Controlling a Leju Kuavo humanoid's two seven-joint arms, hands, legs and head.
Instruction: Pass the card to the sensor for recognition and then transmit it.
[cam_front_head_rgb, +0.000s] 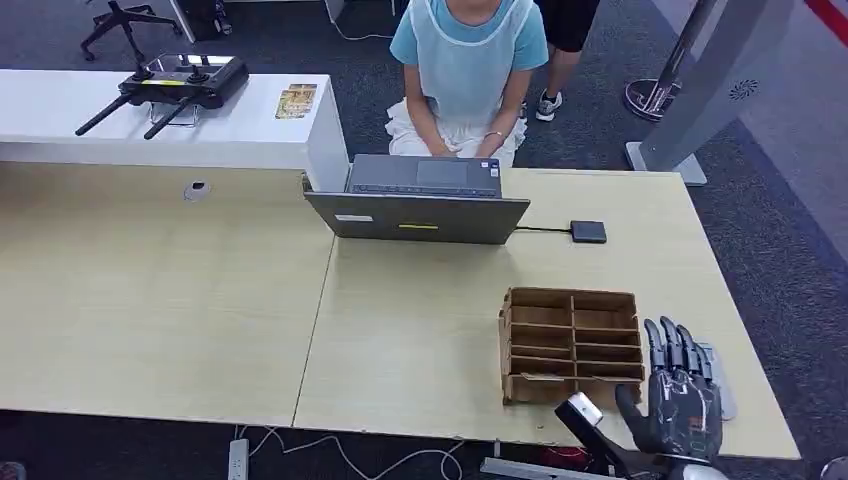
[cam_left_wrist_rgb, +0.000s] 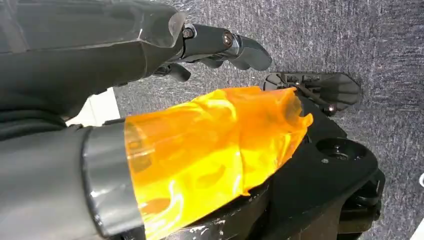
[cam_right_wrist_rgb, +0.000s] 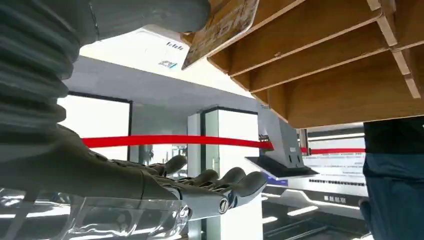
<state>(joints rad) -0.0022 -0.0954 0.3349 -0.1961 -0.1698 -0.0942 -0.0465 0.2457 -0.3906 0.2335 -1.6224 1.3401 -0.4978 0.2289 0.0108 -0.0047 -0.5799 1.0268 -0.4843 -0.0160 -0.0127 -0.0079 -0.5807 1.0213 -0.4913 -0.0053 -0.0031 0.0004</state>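
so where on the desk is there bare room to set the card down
The widest bare patch is the left desk half, between the white counter and the near edge. A smaller one lies between the laptop and the wooden organizer. It is crowded at the near right corner, where the right hand sits beside the organizer.

A tan printed card (cam_right_wrist_rgb: 220, 30) stands tilted in the near corner slot of the brown divided organizer (cam_front_head_rgb: 570, 345). The small dark sensor (cam_front_head_rgb: 588, 231) lies flat on the bench beyond the organizer, well apart from it.
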